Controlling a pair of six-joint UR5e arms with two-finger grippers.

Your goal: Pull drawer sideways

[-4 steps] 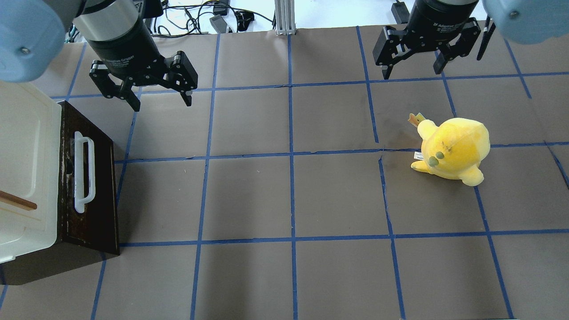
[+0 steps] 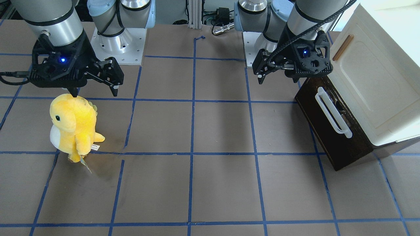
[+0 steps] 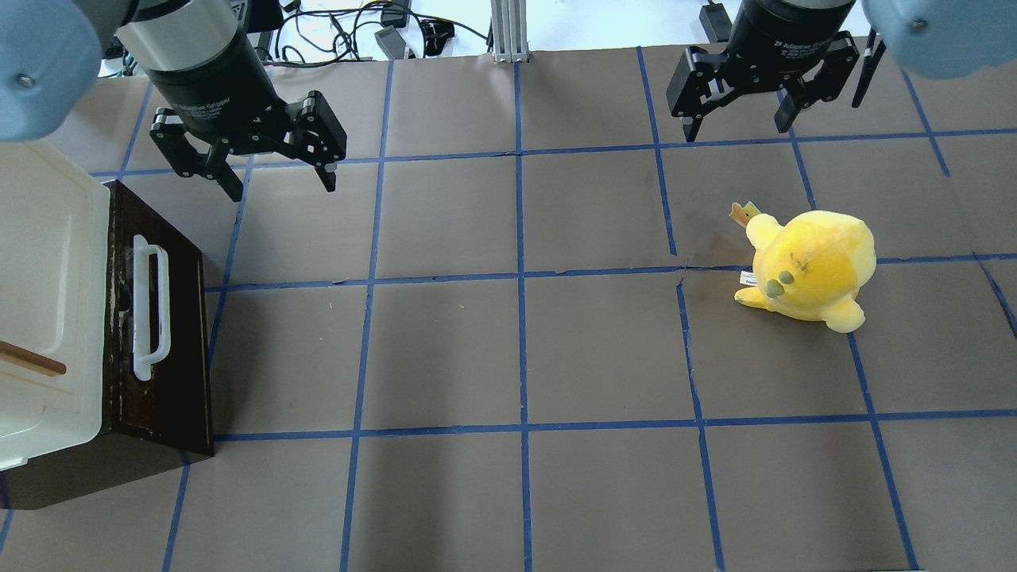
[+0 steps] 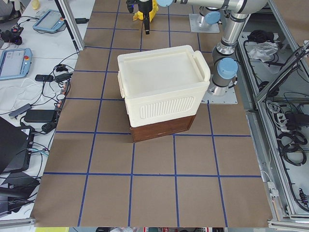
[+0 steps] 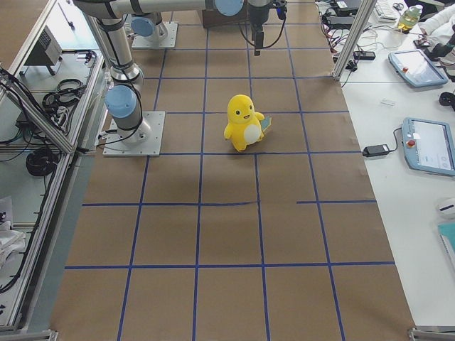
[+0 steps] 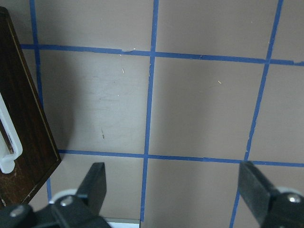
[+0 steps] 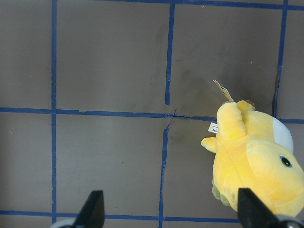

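L gripper (image 3: 282, 184) is hanging above the table (image 3: 604, 349), jaws spread wide, nothing btwn them. It is sitting near the far corner of the drawer (image 3: 184, 349), off to the side of it and not touching. The wrist cam is showing both fingers (image 6: 95, 185) wide apart over bare brown paper w/ blue tape lines, and a corner of the drawer front at the view's left edge.

Drawer is sitting at the table's L end, dark brown front facing table centre. White bar handle (image 3: 151, 306) is running along the front, nothing gripping it. Cream cabinet (image 3: 40, 262) is sitting directly on top; its small wooden handle (image 3: 32, 359) is showing on the door. From the L-end cam the cream box (image 4: 164, 87) is covering most of the brown base. Cannot tell from these views if the drawer is slid out at all.

R gripper (image 3: 736, 129) is hovering at the far R side of the table, jaws also wide apart and empty. Yellow plush toy (image 3: 810, 270) is standing upright nearby, on the R side of the gripper, not in contact. R wrist cam is catching the plush at the lower R of its view, beside one finger (image 7: 251, 209).
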